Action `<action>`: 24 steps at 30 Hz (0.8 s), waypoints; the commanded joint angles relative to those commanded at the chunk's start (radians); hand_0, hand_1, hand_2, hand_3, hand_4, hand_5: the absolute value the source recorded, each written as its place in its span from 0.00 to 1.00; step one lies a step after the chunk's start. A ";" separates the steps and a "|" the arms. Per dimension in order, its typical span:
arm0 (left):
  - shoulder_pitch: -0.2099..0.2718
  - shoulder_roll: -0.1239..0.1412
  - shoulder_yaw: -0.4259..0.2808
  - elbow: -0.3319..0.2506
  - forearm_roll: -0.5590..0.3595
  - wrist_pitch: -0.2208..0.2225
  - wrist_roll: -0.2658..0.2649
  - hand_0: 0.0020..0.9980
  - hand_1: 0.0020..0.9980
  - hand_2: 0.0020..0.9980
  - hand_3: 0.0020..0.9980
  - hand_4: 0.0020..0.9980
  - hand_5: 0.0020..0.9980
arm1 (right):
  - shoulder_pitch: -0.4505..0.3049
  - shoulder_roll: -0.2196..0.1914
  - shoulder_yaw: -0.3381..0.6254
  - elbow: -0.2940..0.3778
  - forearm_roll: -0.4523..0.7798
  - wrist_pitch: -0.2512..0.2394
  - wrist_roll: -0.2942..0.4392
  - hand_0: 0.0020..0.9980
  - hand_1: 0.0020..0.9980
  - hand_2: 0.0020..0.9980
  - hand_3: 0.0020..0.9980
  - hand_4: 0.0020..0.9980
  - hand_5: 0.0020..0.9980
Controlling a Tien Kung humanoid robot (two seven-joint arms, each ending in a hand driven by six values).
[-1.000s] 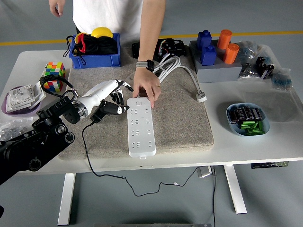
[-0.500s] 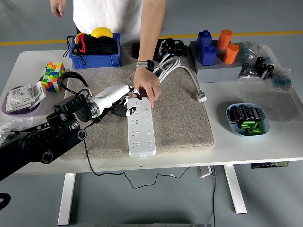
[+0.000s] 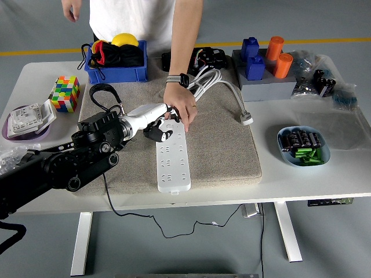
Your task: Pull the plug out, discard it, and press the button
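The white power strip (image 3: 173, 156) lies lengthwise on the grey mat (image 3: 226, 145) at the middle of the counter (image 3: 301, 179), its near end close to the mat's near edge. The left hand (image 3: 159, 124) reaches from the left over the strip's far end, fingers (image 3: 168, 120) partly curled above it; whether they touch it cannot be told. A person's hand (image 3: 181, 109) presses the same far end from the far side. The white plug (image 3: 247, 119) lies loose by the mat's right edge. Mat right of the strip is open.
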 joint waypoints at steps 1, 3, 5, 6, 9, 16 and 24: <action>-0.003 -0.003 0.005 0.008 -0.002 -0.004 0.005 0.10 0.00 0.03 0.67 0.57 0.03 | 0.000 0.000 -0.001 0.000 0.001 0.000 0.000 0.75 0.67 0.66 0.62 0.67 0.51; -0.010 -0.007 0.014 0.022 -0.008 -0.010 0.010 0.10 0.00 0.03 0.67 0.57 0.03 | 0.000 -0.001 -0.002 0.000 0.001 0.000 0.000 0.75 0.67 0.66 0.62 0.67 0.51; -0.017 -0.011 0.020 0.035 -0.011 -0.013 0.014 0.10 0.00 0.03 0.67 0.57 0.03 | 0.000 -0.003 -0.004 0.001 0.003 0.000 0.000 0.75 0.67 0.66 0.62 0.67 0.51; -0.021 -0.013 0.021 0.043 -0.011 -0.014 0.016 0.10 0.00 0.03 0.67 0.57 0.03 | 0.001 -0.003 -0.004 0.001 0.002 0.000 0.000 0.75 0.67 0.66 0.62 0.67 0.51; -0.031 -0.018 0.030 0.061 -0.011 -0.024 0.029 0.10 0.00 0.03 0.67 0.57 0.03 | 0.002 -0.004 -0.003 0.001 0.003 0.000 0.000 0.75 0.67 0.66 0.62 0.67 0.51; -0.041 -0.020 0.049 0.079 -0.019 -0.045 0.045 0.10 0.00 0.03 0.68 0.57 0.03 | 0.001 -0.004 0.000 0.001 0.003 0.000 -0.001 0.75 0.67 0.66 0.62 0.67 0.51; -0.051 -0.025 0.066 0.090 -0.025 -0.052 0.052 0.09 0.00 0.03 0.67 0.57 0.04 | 0.001 -0.004 -0.003 0.002 0.004 -0.001 0.000 0.75 0.67 0.66 0.62 0.67 0.51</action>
